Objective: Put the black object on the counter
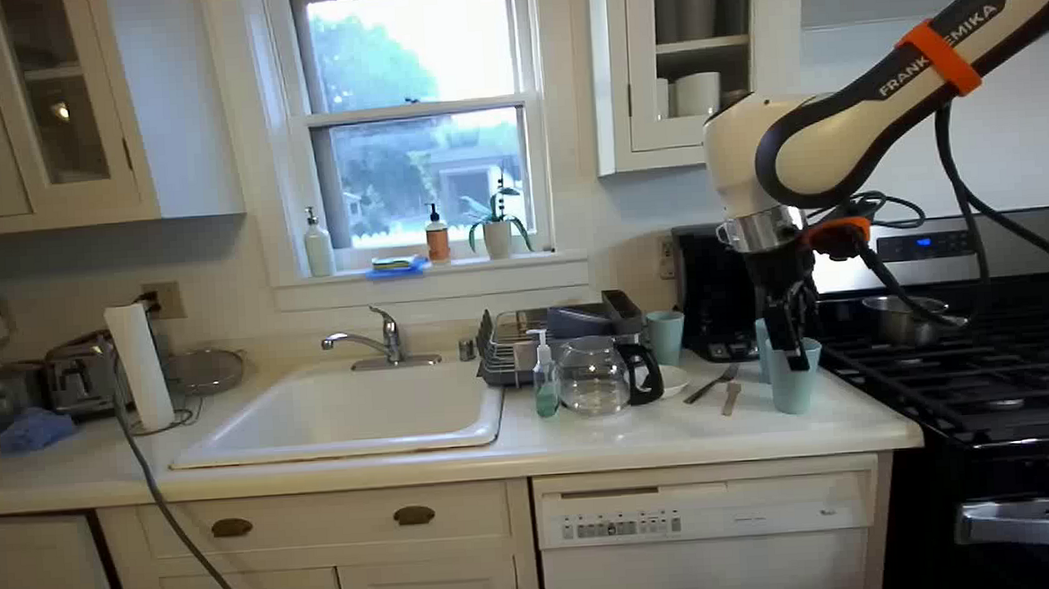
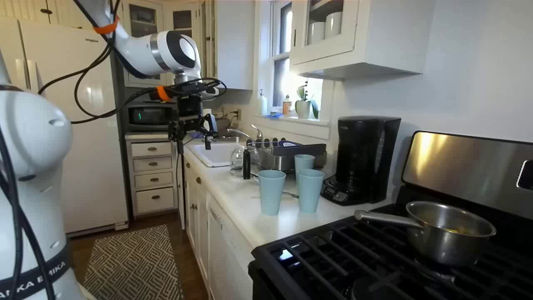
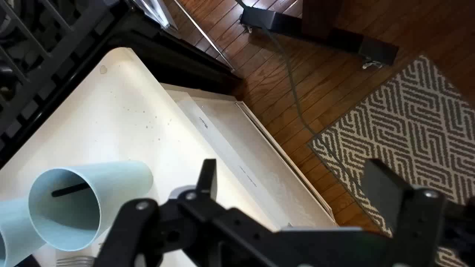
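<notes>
In wrist view, black object (image 3: 70, 189) aslant in teal cup (image 3: 124, 180), tip leftward.

The slim object (image 3: 69, 190) is black, the cups (image 3: 122, 183) pale teal, the bench (image 3: 111, 122) off-white, the gripper (image 2: 194, 144) black, the arm (image 1: 848, 125) white and black with orange bands (image 1: 941, 59), the floor (image 3: 256, 63) brown, and the rug (image 3: 412, 126) a grey-and-cream maze pattern.
</notes>
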### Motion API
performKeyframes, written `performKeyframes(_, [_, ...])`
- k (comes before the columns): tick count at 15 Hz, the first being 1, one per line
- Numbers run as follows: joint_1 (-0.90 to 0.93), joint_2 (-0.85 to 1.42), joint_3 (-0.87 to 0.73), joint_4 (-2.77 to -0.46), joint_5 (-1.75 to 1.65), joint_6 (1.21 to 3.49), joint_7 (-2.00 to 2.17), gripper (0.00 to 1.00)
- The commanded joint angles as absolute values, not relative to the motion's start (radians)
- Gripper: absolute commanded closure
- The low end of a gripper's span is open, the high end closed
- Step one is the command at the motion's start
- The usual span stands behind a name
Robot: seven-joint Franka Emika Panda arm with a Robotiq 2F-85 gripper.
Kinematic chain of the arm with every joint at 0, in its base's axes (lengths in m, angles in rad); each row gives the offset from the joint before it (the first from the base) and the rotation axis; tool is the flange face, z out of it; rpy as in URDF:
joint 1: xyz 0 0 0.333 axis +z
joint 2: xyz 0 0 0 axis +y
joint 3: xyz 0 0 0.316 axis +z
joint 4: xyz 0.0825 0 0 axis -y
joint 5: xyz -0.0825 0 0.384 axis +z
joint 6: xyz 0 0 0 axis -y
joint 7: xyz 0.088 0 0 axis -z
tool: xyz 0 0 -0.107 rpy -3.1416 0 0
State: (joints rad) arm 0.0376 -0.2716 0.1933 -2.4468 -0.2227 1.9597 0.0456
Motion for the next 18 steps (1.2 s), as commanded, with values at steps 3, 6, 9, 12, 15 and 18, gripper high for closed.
performKeyframes(3, [0.062, -0.27, 0.17, -2.445, -0.229, 1.957, 0.051, 0.0])
performKeyframes(6, [0.062, -0.27, 0.17, -2.445, -0.229, 1.957, 0.051, 0.0])
performKeyframes(9, [0.062, -0.27, 0.17, -2.445, -0.229, 1.957, 0.051, 0.0])
performKeyframes(12, [0.051, -0.261, 0.174, -2.437, -0.261, 1.968, 0.09, 0.0])
performKeyframes(15, [0.02, -0.246, 0.165, -2.408, -0.36, 1.968, 0.177, 0.0])
performKeyframes(18, [-0.004, -0.23, 0.146, -2.38, -0.439, 1.961, 0.245, 0.0])
